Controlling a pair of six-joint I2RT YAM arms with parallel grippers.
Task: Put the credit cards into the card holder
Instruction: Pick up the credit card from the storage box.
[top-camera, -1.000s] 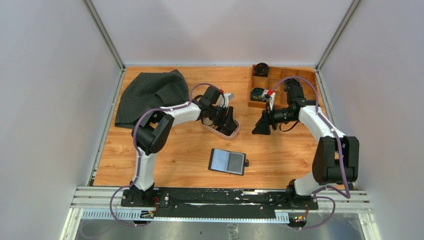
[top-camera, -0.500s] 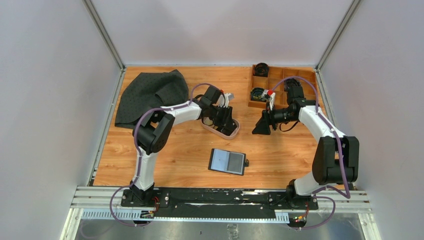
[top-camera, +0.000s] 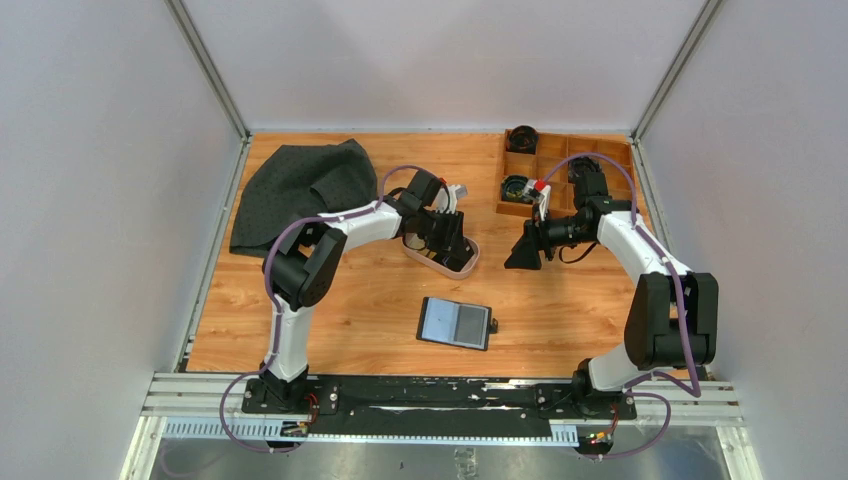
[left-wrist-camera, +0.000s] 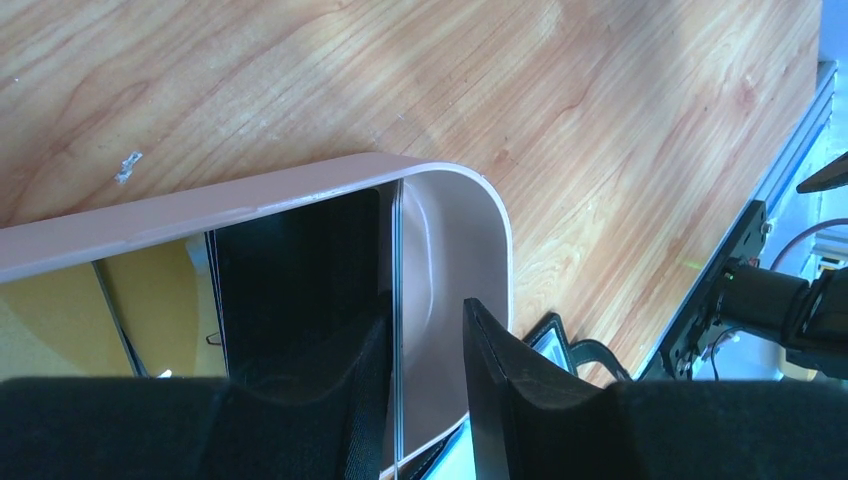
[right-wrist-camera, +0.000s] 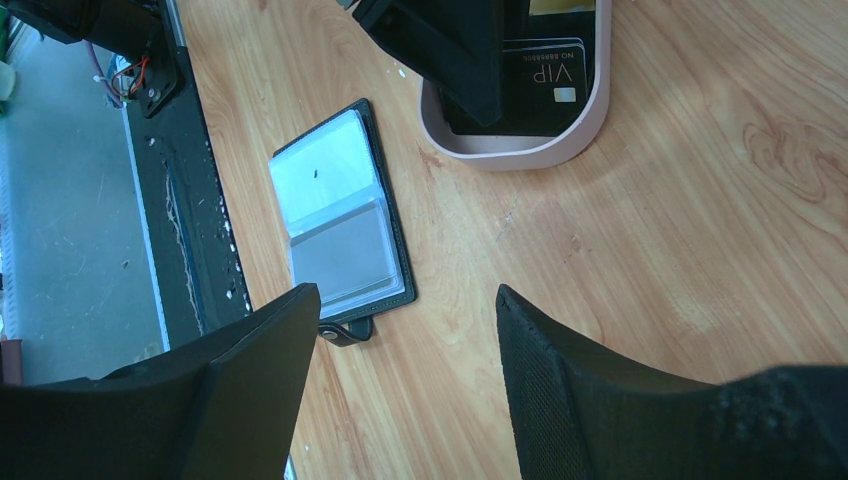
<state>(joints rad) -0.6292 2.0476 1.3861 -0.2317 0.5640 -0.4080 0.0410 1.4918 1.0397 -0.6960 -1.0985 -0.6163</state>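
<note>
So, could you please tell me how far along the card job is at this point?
Early on. The card holder lies open on the table; whether its pockets hold anything is unclear. The left claw is down in the pink tray, open astride a card's edge, not yet gripping. A black VIP card and gold cards lie in the tray. The right claw hovers open, empty.

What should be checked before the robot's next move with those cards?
1. The card holder lies open, pockets up: ok.
2. Between the fingers of the left gripper, inside the pink tray, stands a card: ok.
3. Left gripper clamped on that card: not ok, a gap shows beside one finger.
4. The right gripper is open and empty: ok.
5. The table between tray and holder is bare: ok.
</note>
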